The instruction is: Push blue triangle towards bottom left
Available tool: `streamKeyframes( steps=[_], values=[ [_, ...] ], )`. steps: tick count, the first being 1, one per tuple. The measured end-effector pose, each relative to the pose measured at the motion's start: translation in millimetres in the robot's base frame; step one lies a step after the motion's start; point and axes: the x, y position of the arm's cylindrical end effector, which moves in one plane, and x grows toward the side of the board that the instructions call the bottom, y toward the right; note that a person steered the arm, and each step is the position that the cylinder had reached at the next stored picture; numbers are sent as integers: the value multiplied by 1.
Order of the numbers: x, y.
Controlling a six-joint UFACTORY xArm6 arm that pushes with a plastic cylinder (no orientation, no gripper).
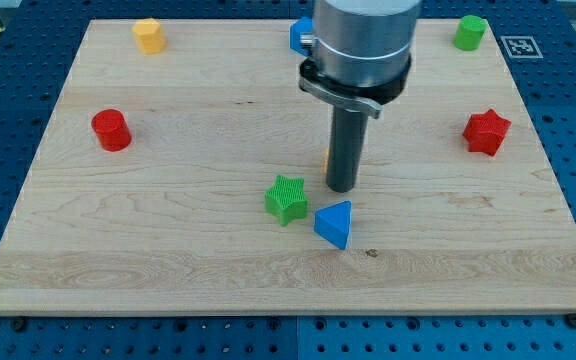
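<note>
The blue triangle [334, 223] sits just below my tip [341, 188], jawless; pushing may jam it against the green star [287, 198].

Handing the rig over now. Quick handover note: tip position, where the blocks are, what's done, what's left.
My tip sits on the board just above the blue triangle, slightly to the view's right of it, with a small gap; no contact visible.
The blue triangle lies near the board's centre, just right of and below the green star, close to it.
Done: tip is lined up behind the triangle on its upper right side.
Left: the whole push toward the bottom left corner. The green star lies close to that path, so it may get nudged.
</note>
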Motion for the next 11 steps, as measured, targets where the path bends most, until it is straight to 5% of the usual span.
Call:
streamKeyframes(
  steps=[2,5,11],
  values=[
    [43,12],
    [59,-65],
    [89,-104]
  ],
)
